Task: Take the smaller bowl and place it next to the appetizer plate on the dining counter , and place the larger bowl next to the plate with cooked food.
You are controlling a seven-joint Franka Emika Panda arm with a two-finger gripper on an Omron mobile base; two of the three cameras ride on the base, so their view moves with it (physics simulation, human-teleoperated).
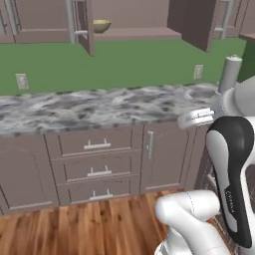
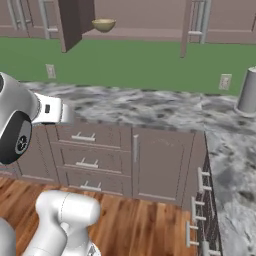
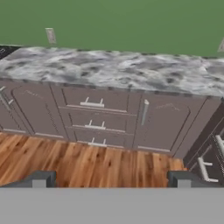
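- Up in the open wall cabinet, the smaller bowl [image 1: 101, 26] sits on the shelf, untouched, well above the marbled counter [image 1: 99, 107].
- The gripper [image 3: 111, 179] hangs low facing the drawers [image 3: 94, 118], jaws wide apart and empty.
- This looks like the reach-for-bowl step, barely begun.
- Next, the arm likely must rise to shelf height and straddle the bowl's rim.

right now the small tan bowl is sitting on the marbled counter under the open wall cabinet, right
Not quite. The smaller bowl sits up on the shelf of the open wall cabinet, above the marbled counter, not on it. The left base view shows this.
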